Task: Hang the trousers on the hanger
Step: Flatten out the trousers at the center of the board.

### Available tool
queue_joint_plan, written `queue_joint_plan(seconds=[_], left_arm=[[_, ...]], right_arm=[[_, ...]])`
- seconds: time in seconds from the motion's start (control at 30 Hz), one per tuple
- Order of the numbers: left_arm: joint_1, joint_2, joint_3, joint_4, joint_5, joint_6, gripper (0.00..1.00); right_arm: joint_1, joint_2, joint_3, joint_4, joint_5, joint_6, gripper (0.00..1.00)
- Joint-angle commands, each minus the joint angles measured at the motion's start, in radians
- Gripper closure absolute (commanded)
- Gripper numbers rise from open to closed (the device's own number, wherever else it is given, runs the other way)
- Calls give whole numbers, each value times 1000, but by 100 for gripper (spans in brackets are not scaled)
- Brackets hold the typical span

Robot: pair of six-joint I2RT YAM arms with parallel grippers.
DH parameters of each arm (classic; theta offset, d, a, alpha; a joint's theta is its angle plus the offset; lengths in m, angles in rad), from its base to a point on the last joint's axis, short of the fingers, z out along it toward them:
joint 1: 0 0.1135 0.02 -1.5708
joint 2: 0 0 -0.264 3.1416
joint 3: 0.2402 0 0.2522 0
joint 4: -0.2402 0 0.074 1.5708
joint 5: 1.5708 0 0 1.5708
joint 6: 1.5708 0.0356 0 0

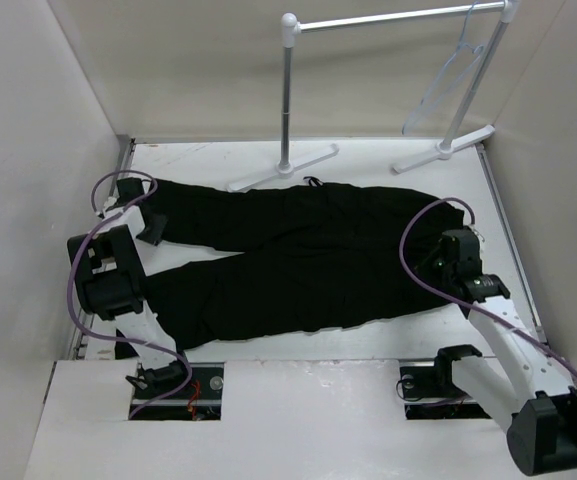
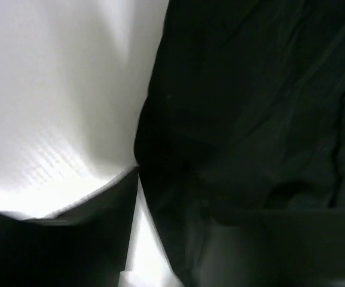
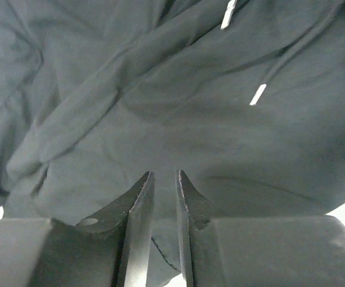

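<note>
**Large black soft-fabric trousers (image 1: 298,250) lie flat on the white tabletop (image 1: 198,160)**

The right tool (image 3: 163,179) has its fingers nearly together, with only a thin slit between them, over the waist near white-tipped drawstrings (image 3: 258,94). The left tool (image 2: 169,209) looks parted at a leg's edge, though that view is dark and blurred. The thin pale clear hanger (image 1: 448,85) hangs on the white tubular rack (image 1: 286,100) behind.

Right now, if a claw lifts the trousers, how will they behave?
Probably floppy: the trousers lie flat in soft creases, so they would likely droop. Pushed, they would probably bunch up rather than slide whole, being spread wide across the table.
</note>
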Motion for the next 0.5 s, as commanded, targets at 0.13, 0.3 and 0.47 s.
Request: queue_joint_plan(seconds=[0.13, 0.3, 0.47], left_arm=[[34, -131, -15, -43, -54, -20, 93], [31, -282, 22, -184, -176, 11, 82], [26, -310, 82, -273, -241, 100, 41]], right_arm=[[10, 16, -40, 114, 11, -16, 56], [-36, 108, -44, 111, 40, -18, 33], [-30, 157, -32, 143, 32, 1, 27]])
